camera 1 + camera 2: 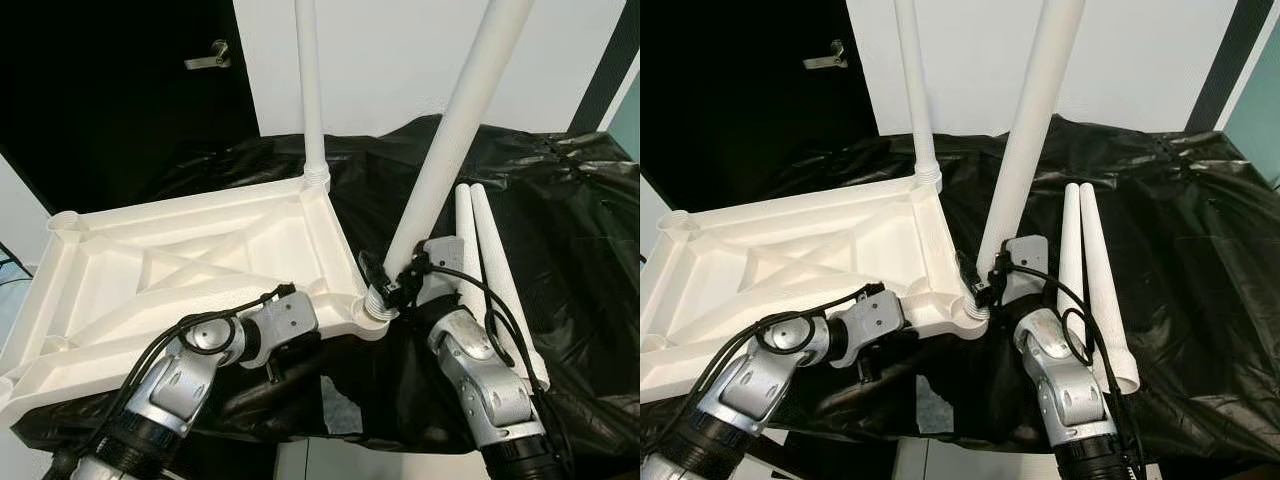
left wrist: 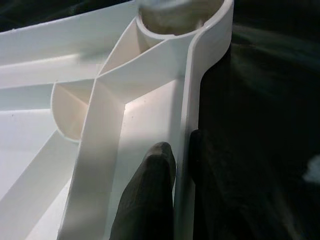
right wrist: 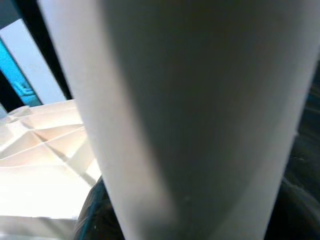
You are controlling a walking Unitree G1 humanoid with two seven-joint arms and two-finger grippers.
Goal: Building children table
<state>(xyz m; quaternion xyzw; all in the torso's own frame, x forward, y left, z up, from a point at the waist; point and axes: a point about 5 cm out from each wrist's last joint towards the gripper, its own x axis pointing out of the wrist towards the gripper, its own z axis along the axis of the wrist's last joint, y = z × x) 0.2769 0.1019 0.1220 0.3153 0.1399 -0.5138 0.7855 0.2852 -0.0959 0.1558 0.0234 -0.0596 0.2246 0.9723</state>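
Both upright legs [image 1: 455,140] cut off at top (tabletop [image 1: 60,300] corner too).

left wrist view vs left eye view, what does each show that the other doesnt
Left wrist view alone: the left end effector's black fingers pinching the tabletop's side wall, one inside, one outside, just below an open corner socket.

Left eye view alone: the right end effector on a tilted leg at the near corner, one upright leg already fitted, two spare legs on the black sheet, and a door handle.

Both: the upturned white ribbed tabletop.
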